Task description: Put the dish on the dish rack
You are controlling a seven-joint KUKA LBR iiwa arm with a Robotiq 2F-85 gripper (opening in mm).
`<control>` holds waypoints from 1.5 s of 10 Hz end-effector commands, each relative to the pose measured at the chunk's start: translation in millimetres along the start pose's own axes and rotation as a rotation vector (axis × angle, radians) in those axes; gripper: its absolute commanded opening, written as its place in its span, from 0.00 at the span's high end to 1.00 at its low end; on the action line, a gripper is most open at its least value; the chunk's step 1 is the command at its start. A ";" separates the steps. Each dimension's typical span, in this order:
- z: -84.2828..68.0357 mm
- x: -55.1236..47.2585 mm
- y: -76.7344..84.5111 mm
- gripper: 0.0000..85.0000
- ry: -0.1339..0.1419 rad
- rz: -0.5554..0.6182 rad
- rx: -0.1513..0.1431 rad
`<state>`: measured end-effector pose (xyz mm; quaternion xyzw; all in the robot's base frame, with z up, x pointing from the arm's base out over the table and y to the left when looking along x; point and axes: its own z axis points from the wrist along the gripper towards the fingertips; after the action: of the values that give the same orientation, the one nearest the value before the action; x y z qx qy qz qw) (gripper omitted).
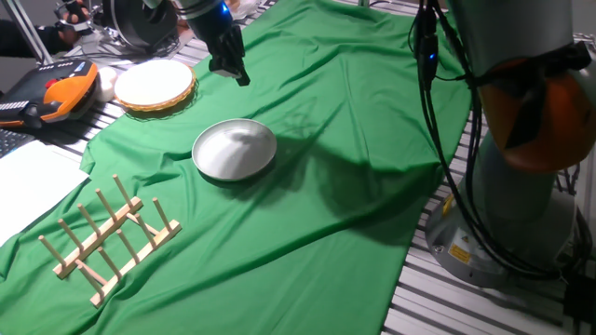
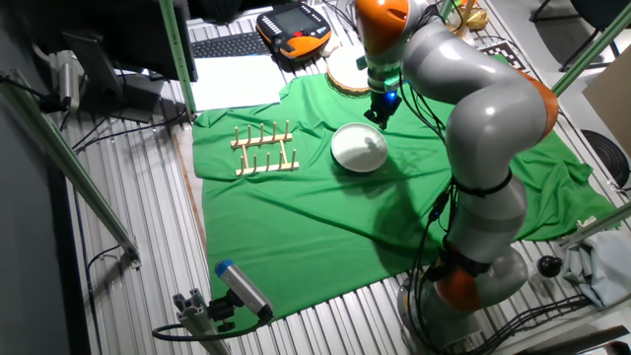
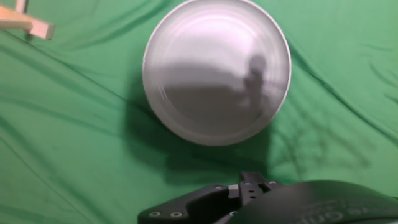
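The dish (image 1: 235, 149) (image 2: 359, 149) (image 3: 216, 70) is a plain white round plate lying flat on the green cloth. The dish rack (image 1: 112, 237) (image 2: 264, 151), light wood with upright pegs, stands on the cloth beside it; only one rail end (image 3: 25, 22) shows in the hand view. My gripper (image 1: 231, 67) (image 2: 381, 110) hangs in the air above the dish's far edge, apart from it and holding nothing. Its fingers are dark and too small to separate from afar, and the hand view shows them closed by the black hand body at the bottom.
A white disc with a wicker rim (image 1: 155, 84) (image 2: 347, 71) sits just past the cloth's edge behind the dish. An orange teach pendant (image 1: 65, 93) (image 2: 294, 22) and white sheet (image 1: 28, 181) lie beyond. The arm's base (image 1: 521, 186) stands on the table beside the cloth.
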<state>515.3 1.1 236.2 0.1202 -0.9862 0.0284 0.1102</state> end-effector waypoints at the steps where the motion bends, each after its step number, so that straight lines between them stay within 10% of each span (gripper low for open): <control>1: 0.3 0.2 -0.3 1.00 -0.024 0.006 -0.001; 3: 0.3 0.2 -0.3 1.00 -0.053 0.032 0.040; 6: 0.3 0.2 -0.3 1.00 -0.174 0.097 0.086; 7: 0.3 0.2 -0.3 1.00 -0.163 0.088 0.066; 9: 0.3 0.2 -0.3 1.00 -0.130 0.059 -0.080; 15: -0.5 -1.7 5.9 1.00 -0.106 0.071 -0.097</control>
<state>516.1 8.1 235.7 0.0795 -0.9946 -0.0215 0.0629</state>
